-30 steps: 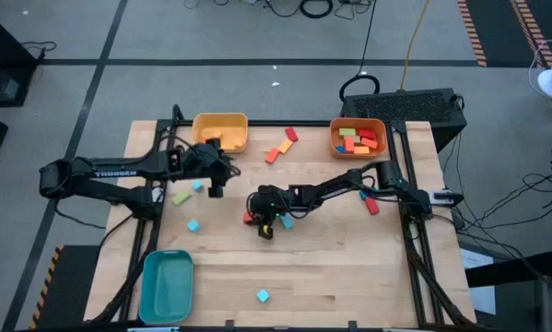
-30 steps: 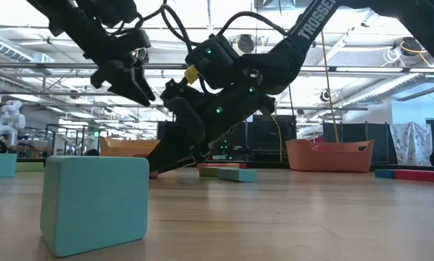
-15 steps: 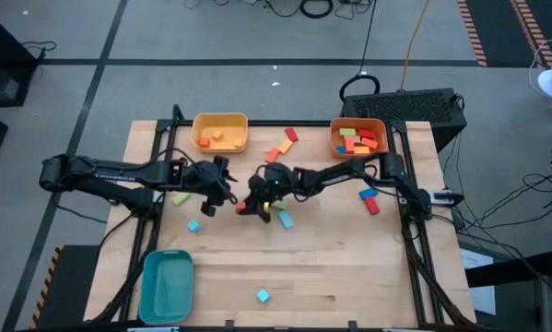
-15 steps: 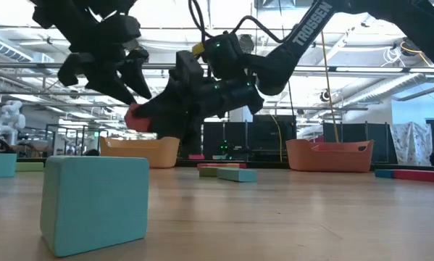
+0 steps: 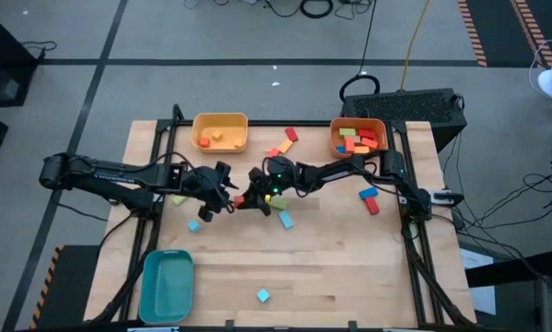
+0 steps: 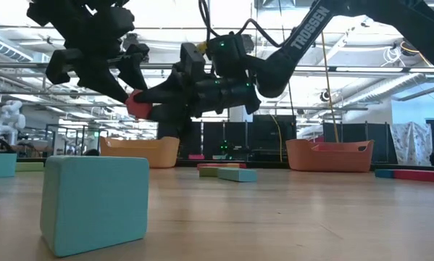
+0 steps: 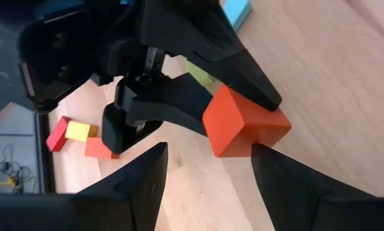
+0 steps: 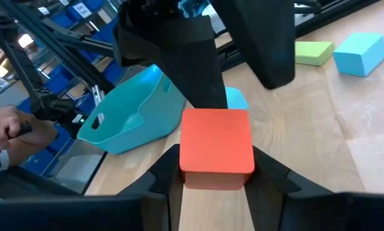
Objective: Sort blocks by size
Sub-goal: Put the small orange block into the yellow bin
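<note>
Though down near the wood a second ago, now sits lifted above the middle of the table [image 5: 349, 267]: so much for the red cube [image 5: 240, 201], pinched on two opposite faces between the closed fingers of the right gripper [image 5: 245, 199] and held out sideways. Has also drawn in the left gripper [image 5: 222, 191], which hung back nearer the yellow bin [image 5: 220, 116] a second ago and now meets the cube almost nose to nose. Shows, from the left wrist, that gripper's fingers spread wide with the cube just ahead of their tips, not touching it as far as can be told. Reads therefore as a hand-over in mid-air, not a direct drop: probably passes the cube to the arm that reaches the bins on its own side. Means the sorting is only partly done. Leaves several coloured blocks already in the orange bin [image 5: 358, 121] and a couple in the yellow one, nothing visible in the teal bin [image 5: 165, 286]. Leaves loose on the table, among others, a light blue bar [image 5: 286, 220] just beside the grippers and two light blue cubes [image 5: 193, 226] nearer the front edge. Calls next for the left fingers to close on the free faces before the right ones let go; otherwise risks a dropped cube
</note>
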Controlling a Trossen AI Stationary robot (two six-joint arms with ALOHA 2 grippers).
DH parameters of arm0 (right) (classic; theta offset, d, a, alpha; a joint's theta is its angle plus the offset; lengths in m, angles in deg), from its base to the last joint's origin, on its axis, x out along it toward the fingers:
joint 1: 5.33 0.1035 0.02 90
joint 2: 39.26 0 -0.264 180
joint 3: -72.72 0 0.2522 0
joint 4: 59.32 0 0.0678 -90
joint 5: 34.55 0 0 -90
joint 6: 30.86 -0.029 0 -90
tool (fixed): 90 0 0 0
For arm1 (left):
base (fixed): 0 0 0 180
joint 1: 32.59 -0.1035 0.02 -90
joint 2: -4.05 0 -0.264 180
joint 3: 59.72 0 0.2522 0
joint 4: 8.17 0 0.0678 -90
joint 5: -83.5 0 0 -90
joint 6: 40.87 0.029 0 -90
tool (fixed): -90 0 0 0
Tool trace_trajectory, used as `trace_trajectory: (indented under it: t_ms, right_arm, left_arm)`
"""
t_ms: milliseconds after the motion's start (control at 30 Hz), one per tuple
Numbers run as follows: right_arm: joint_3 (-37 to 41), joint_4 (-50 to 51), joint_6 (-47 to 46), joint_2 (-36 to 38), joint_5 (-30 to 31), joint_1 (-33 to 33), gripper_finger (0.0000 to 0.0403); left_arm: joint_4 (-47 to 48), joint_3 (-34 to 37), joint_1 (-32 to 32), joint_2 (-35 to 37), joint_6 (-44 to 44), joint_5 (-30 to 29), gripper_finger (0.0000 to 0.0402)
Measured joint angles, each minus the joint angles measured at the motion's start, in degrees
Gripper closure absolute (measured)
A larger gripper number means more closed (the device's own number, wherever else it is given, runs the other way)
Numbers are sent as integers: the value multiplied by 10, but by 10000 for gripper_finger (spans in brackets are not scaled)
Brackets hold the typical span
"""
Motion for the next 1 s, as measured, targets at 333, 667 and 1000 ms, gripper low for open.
trace_trajectory:
  t_ms: [333,667,1000]
  right_arm:
    - [0,-29,-27,0,-10,-9,294]
    - [-1,-73,-50,0,-2,-12,294]
    - [-1,-83,-64,0,-4,-13,294]
  left_arm:
    - [8,0,0,0,0,24,175]
    - [-46,0,1,-1,-3,42,175]
    - [-46,0,4,0,-1,3,197]
